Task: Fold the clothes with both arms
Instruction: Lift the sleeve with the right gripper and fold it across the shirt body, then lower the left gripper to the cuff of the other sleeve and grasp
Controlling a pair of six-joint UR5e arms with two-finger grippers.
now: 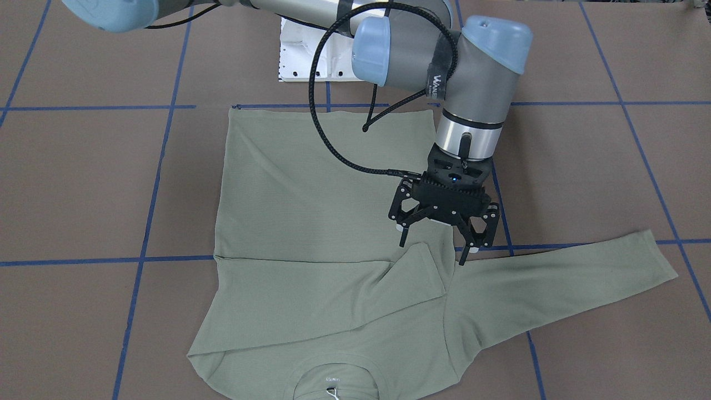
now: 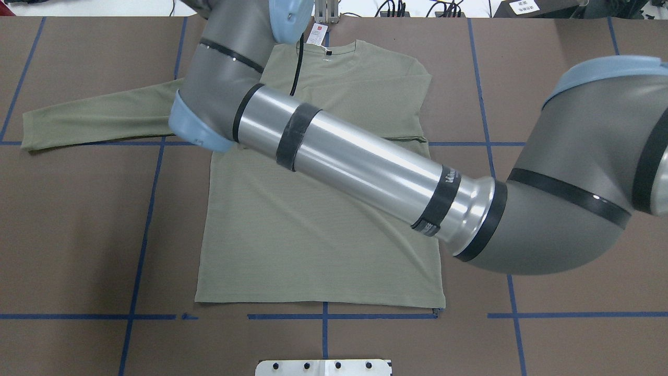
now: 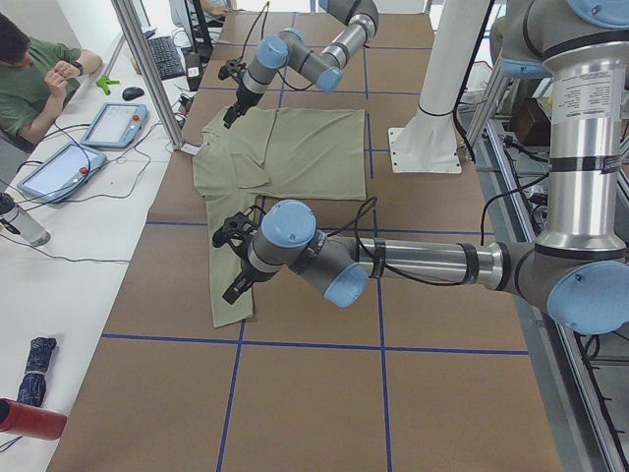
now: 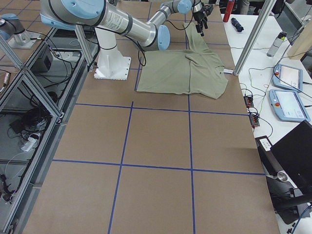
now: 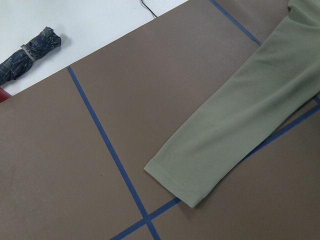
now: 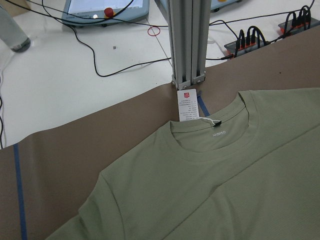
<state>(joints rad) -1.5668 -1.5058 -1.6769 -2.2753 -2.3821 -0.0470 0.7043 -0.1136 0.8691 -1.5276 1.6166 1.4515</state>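
Note:
The sage-green shirt (image 1: 311,194) lies flat, collar away from the robot, its white hang tag (image 6: 187,106) at the neck. One sleeve is folded across the chest (image 1: 333,283); the other sleeve (image 1: 566,272) stretches out to the robot's left, its cuff (image 5: 175,185) by a tape cross. My right arm reaches across the shirt. Its right gripper (image 1: 433,247) hovers open and empty high above the folded sleeve's end at the left shoulder. The left gripper (image 3: 228,261) shows only in the exterior left view, raised above the outstretched sleeve; it is open.
The white base pedestal (image 1: 311,55) stands behind the hem. An aluminium post (image 6: 187,40) rises just past the collar. Beyond it is a white desk with cables, control tablets (image 3: 113,123), a rolled umbrella (image 5: 30,52) and a seated person (image 3: 29,79). Blue tape lines grid the brown table.

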